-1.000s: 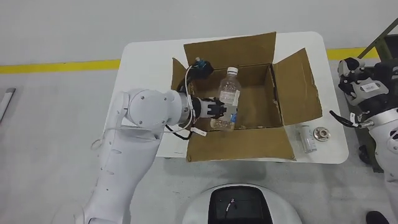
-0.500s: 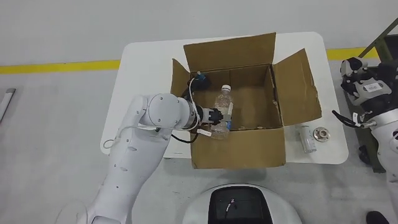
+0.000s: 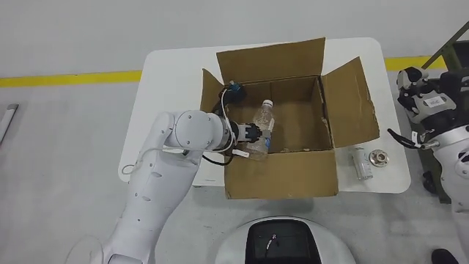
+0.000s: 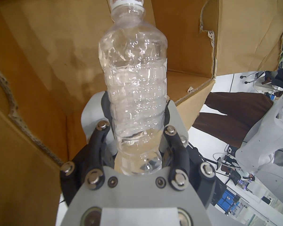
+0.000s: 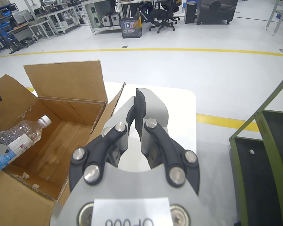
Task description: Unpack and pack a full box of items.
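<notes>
Right now my left gripper (image 4: 135,118) is clamped on a clear plastic water bottle (image 4: 134,71), the two grey fingers (image 4: 173,114) pinching its ribbed lower body just above the rounded base. The base sits off to one side of the fingers. The neck and white screw cap point out to the other side. Its thin walls look crinkled and glossy, and from the right wrist view I can see a white and blue label wrapped round it.

Hand and bottle are both inside the open cardboard box (image 3: 282,176). Rough brown corrugated walls with torn edges rise on either side of the fingers.

My right gripper (image 5: 138,102) is pressed closed on nothing, its ridged black pads meeting, out past the rounded corner of the smooth white table (image 3: 172,81).
</notes>
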